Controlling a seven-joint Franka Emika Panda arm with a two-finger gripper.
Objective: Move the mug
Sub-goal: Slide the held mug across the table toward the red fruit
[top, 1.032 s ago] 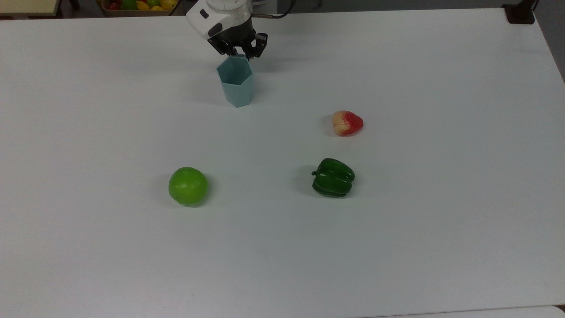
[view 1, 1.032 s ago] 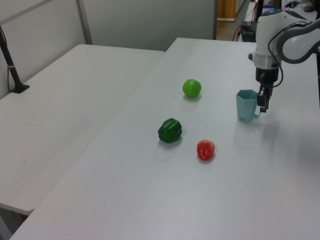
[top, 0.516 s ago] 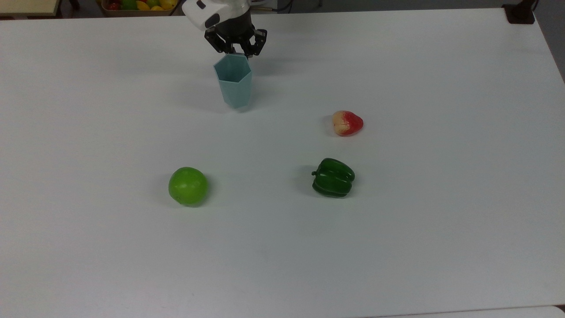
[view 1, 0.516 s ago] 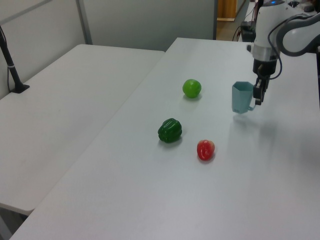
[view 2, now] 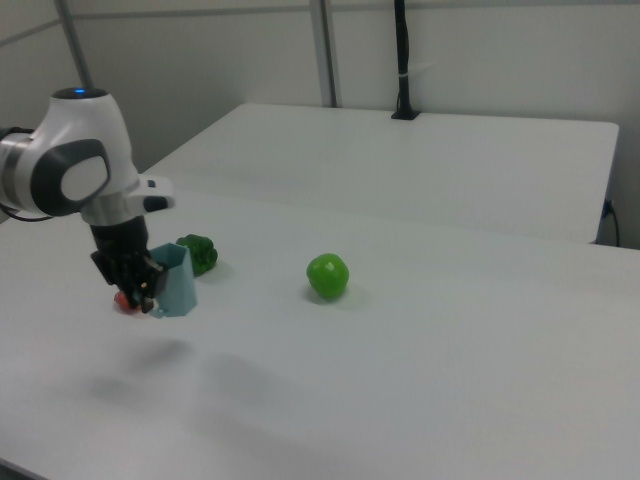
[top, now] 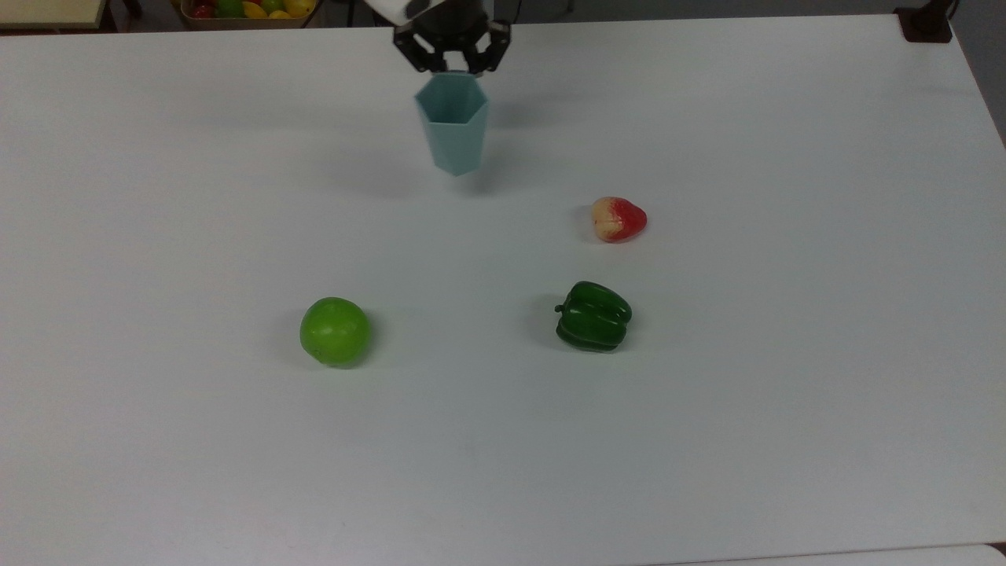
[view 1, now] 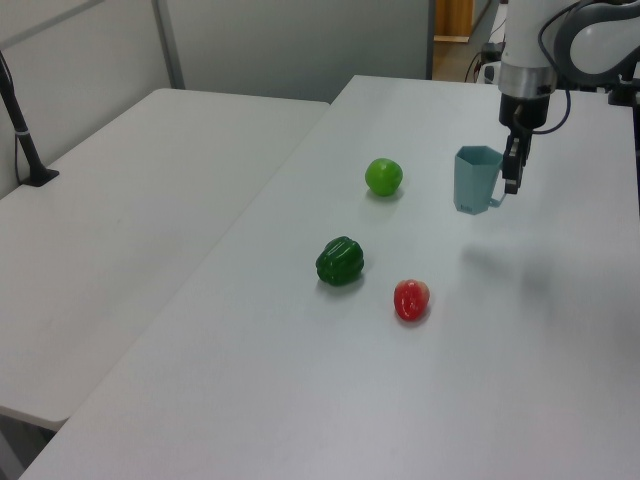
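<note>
Gripper [top: 452, 69]: clamped on the mug's handle.
Mug [top: 453, 122]: hanging upright above the table [top: 707, 432], shadow apart beneath.
Handling: looks light, stiff, smooth plastic; might swing from its one-sided hold.

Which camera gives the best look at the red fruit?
The top view: the red fruit lies unobstructed, showing its pale end. The left view shows it plain red. In the right view the gripper and mug mostly hide it.
</note>
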